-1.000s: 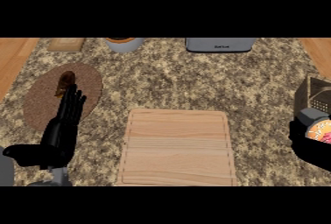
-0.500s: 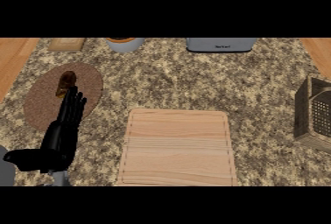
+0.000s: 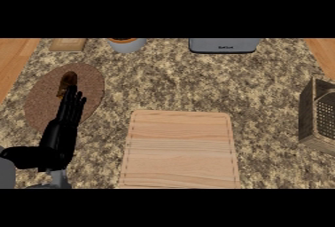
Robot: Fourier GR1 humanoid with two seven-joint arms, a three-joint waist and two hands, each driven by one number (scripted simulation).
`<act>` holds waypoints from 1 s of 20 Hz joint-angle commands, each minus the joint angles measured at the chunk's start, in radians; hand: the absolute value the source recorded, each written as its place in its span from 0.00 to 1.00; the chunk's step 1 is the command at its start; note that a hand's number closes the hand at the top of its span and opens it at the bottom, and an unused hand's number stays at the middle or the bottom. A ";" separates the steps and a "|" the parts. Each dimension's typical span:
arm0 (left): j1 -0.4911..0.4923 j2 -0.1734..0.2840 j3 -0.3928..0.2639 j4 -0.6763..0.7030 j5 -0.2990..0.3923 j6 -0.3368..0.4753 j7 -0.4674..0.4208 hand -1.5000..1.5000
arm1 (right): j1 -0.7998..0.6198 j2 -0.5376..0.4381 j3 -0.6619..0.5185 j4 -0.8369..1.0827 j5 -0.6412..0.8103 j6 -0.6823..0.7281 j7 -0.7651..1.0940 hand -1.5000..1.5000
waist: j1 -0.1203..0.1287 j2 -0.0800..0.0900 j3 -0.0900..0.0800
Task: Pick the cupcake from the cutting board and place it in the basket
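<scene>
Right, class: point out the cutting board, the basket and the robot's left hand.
cutting board (image 3: pixel 180 148), head view: middle of its bare wooden top.
basket (image 3: pixel 318 116), head view: its wicker wall at the right edge.
left hand (image 3: pixel 64 128), head view: back of the hand.

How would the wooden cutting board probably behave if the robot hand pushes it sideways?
The cutting board looks like a flat wooden slab, so it is probably stiff, sliding rather than rolling or tipping. Nothing visible rests on it, so likely nothing would fall.
</scene>
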 commanded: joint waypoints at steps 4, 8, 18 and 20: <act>0.045 -0.037 -0.036 -0.053 -0.034 0.016 0.004 0.50 | 0.055 0.047 -0.023 0.174 0.025 -0.149 -0.175 1.00 | 0.004 0.000 0.000; -0.029 -0.020 -0.001 0.017 -0.028 -0.009 0.003 0.50 | 0.080 0.018 -0.067 0.173 0.009 -0.127 -0.189 1.00 | -0.001 0.000 0.000; 0.014 -0.025 0.007 -0.014 -0.016 -0.031 0.005 0.50 | 0.022 -0.010 -0.147 0.419 -0.029 -0.223 -0.252 1.00 | 0.004 0.000 0.000; -0.049 -0.030 0.031 0.056 -0.024 -0.017 -0.009 0.50 | 0.098 -0.025 -0.159 0.300 -0.086 -0.121 -0.254 0.00 | -0.004 -0.001 0.000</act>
